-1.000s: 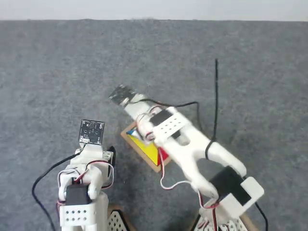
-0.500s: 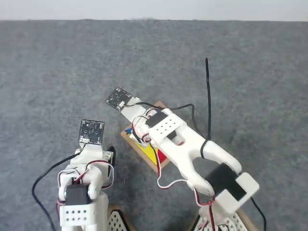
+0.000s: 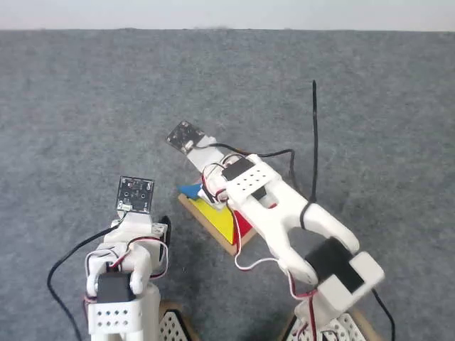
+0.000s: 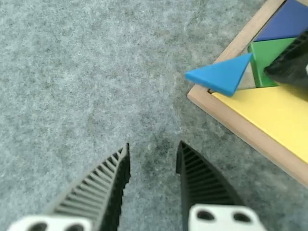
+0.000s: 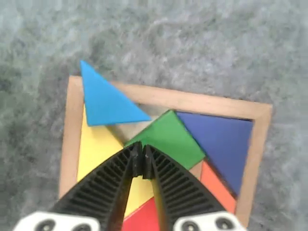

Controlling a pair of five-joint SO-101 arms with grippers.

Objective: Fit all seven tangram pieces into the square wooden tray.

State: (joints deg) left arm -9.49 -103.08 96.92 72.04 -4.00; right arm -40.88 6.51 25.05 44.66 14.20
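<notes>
- Left tool [image 4: 153,147], fingers apart, hovered over the grey tabletop [image 4: 72,72].
- Right tool [image 5: 143,150], tips together, hung at the green piece [image 5: 168,137]'s edge.
- Light-blue triangle [image 5: 105,101] lay across the tray [image 5: 71,139]'s corner rim.

Six tangram pieces [image 5: 108,103], one tray [image 5: 192,102], two arms [image 3: 281,209].

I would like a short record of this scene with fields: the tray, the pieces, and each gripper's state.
Tray: square wooden tray, on grey carpet
In tray: yellow triangle, green square, dark blue triangle, orange piece, red piece
Unseated piece: light blue triangle, lying across the tray's corner rim
Left gripper: open, over carpet beside the tray
Right gripper: shut, empty, above the green square
</notes>
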